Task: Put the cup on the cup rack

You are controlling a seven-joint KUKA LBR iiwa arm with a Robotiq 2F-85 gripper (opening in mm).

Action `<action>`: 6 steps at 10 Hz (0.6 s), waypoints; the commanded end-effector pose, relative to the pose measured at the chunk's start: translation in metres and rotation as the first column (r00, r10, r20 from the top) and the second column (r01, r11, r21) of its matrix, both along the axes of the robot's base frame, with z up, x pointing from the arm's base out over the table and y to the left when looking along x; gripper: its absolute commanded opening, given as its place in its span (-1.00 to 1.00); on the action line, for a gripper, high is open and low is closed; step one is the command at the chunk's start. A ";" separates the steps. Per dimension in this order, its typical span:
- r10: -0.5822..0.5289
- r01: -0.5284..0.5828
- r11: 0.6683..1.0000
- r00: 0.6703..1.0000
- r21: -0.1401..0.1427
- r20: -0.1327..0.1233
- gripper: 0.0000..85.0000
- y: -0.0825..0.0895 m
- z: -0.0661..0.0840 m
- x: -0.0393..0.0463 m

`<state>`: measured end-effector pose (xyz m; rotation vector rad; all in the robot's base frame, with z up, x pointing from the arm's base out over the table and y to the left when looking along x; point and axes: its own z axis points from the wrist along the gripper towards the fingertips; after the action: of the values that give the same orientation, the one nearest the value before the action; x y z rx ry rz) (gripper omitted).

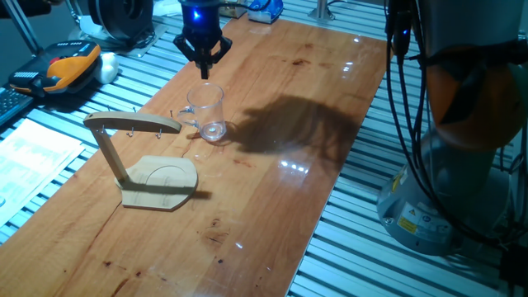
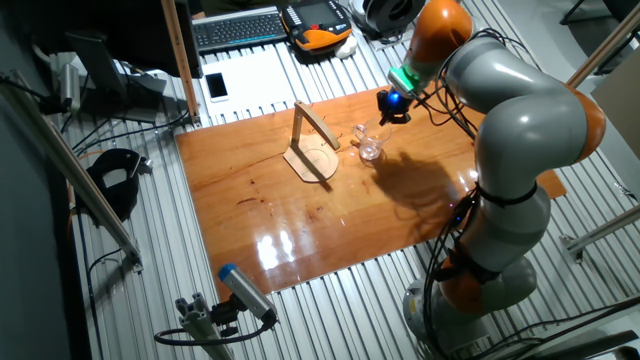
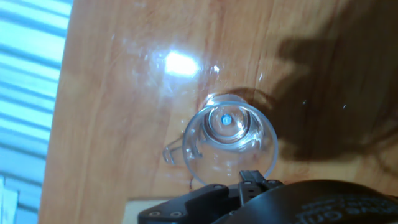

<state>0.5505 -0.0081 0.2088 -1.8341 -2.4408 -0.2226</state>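
Observation:
The cup (image 1: 206,111) is a clear glass mug standing upright on the wooden board, its handle pointing toward the cup rack. The cup rack (image 1: 132,124) is a light wooden stand with a flat base, a slanted post and a top arm, just left of the cup. My gripper (image 1: 204,68) hangs above the cup's far rim, closed and empty, not touching it. The other fixed view shows the gripper (image 2: 390,112) above the cup (image 2: 371,146), with the rack (image 2: 312,148) beside it. The hand view looks down into the cup (image 3: 230,143); my fingertips show at the bottom of the frame there.
The wooden board (image 1: 272,198) lies on a slatted aluminium table. An orange device (image 1: 70,66) and a keyboard (image 2: 240,28) lie beyond the board's far edge, with a phone (image 2: 216,86) nearby. The arm's base (image 1: 450,198) stands to the right.

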 end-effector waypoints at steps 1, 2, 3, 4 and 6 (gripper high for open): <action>-0.189 0.189 0.982 0.982 -0.001 0.000 -1.00 0.000 -0.001 0.0006; -0.201 0.201 0.980 0.980 -0.002 0.000 -1.00 0.000 -0.004 0.0015; -0.207 0.207 0.978 0.978 -0.003 -0.001 -1.00 0.000 -0.006 0.0026; -0.210 0.210 0.978 0.978 -0.010 0.002 -1.00 -0.001 -0.009 0.0039; -0.210 0.210 0.978 0.978 -0.010 0.002 -1.00 -0.005 -0.015 0.0073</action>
<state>0.5579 -0.0128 0.1932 -2.0872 -2.2586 -0.2239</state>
